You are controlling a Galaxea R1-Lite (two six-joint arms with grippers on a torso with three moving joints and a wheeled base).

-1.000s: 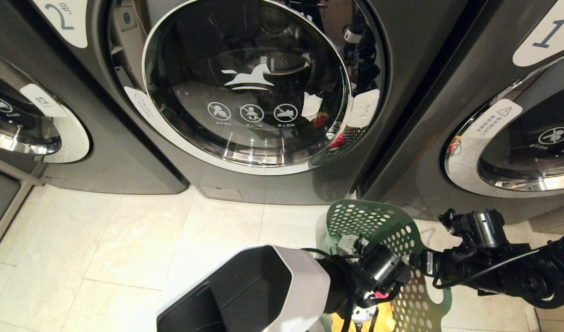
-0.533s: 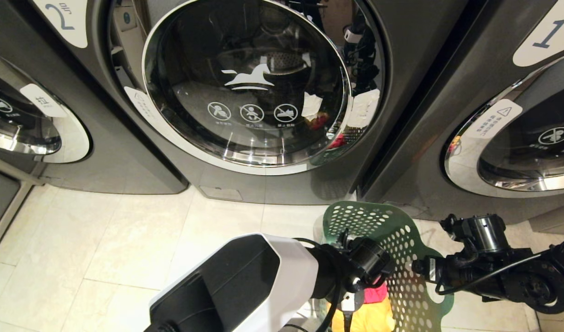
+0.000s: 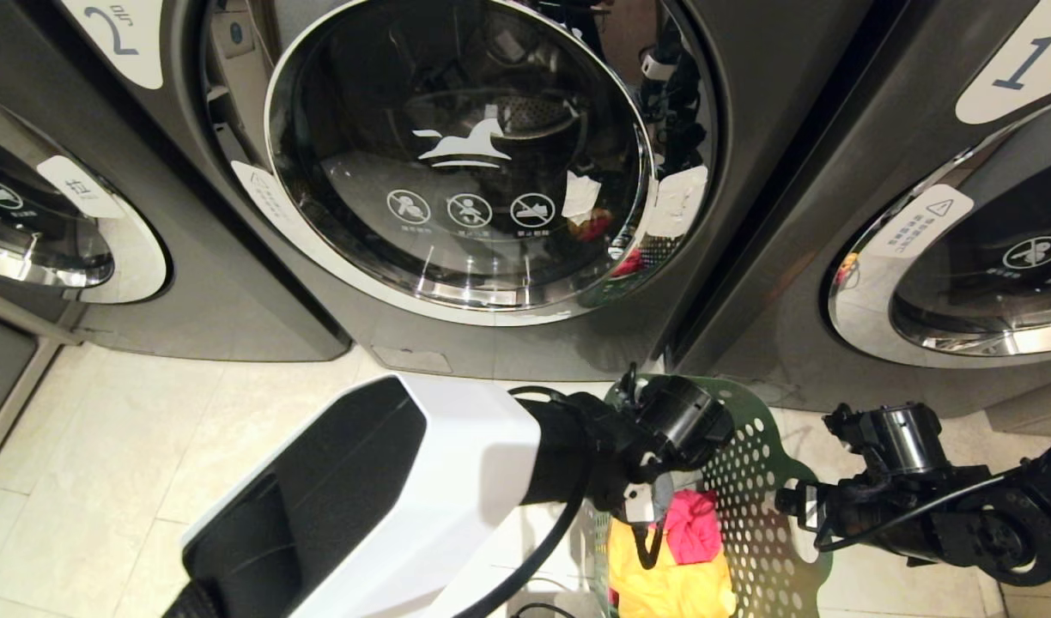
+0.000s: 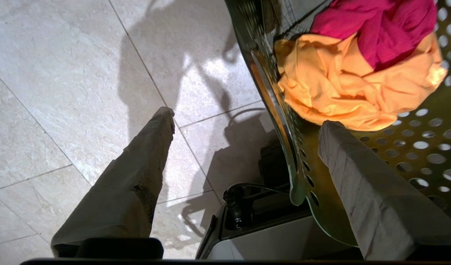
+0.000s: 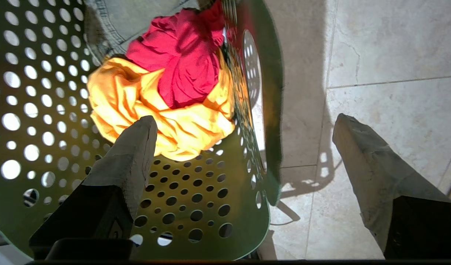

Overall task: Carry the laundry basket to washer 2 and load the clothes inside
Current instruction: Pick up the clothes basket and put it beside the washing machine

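Observation:
The dark green perforated laundry basket [image 3: 762, 468] stands on the floor just in front of washer 2 [image 3: 749, 129], below the right side of its round glass door [image 3: 457, 154]. Inside lie the clothes: a yellow one [image 3: 663, 584] with a pink-red one [image 3: 693, 524] on top, and a grey one [image 5: 137, 14] behind them. My left gripper [image 4: 247, 117] is open and straddles the basket's wall [image 4: 303, 162], one finger inside and one outside. On the opposite side my right gripper [image 5: 245, 118] is open too, straddling the wall [image 5: 196, 191]. Neither holds anything.
Washer 1 [image 3: 963, 257] stands to the right of washer 2, and another alike washer [image 3: 62, 240] to the left. Pale tile floor [image 3: 233, 446] spreads out to the left of the basket. My own base [image 4: 266, 235] sits close against the basket.
My left arm has lifted and swung toward the washer, uncovering the yellow and pink-red clothes. The right arm and the basket have hardly moved.

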